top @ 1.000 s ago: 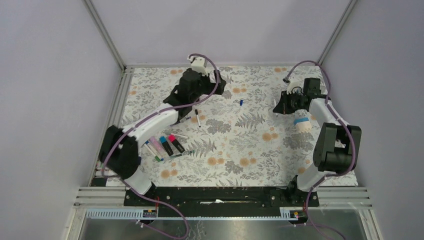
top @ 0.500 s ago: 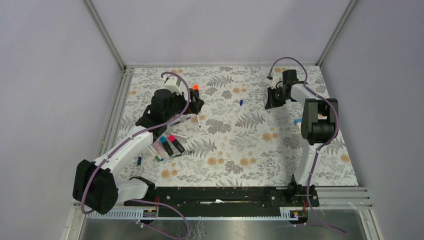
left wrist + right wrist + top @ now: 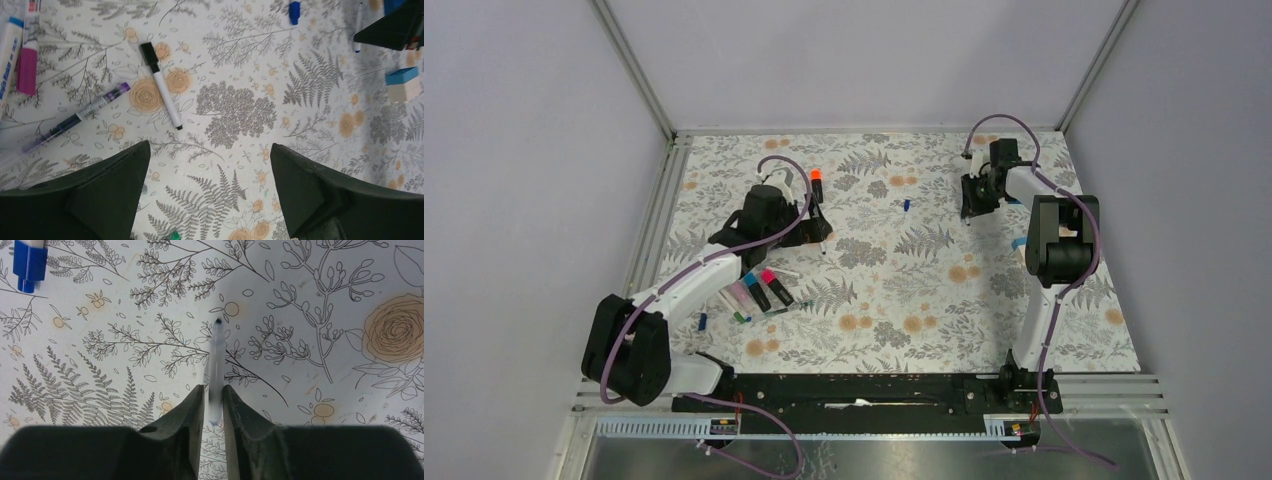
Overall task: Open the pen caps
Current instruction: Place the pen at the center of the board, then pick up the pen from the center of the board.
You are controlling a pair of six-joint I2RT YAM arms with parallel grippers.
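White pen (image 3: 216,355) is between the fingers of my right end effector (image 3: 214,390), dark tip pointing out over the table (image 3: 325,315). A blue cap (image 3: 29,262) lies well apart on the table. My left end effector (image 3: 210,155) hangs wide above a marker (image 3: 167,102) whose black cap (image 3: 147,51) is on.

Floral table (image 3: 924,290), pens (image 3: 760,290), blue cap (image 3: 906,204).

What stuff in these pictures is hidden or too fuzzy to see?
1. Right wrist view: the thin pen is blurred, and its lower end shows between the fingers of the right gripper.
2. Right wrist view: the blue cap is cut off by the top edge.
3. Left wrist view: the pink highlighter is cut off by the top edge.
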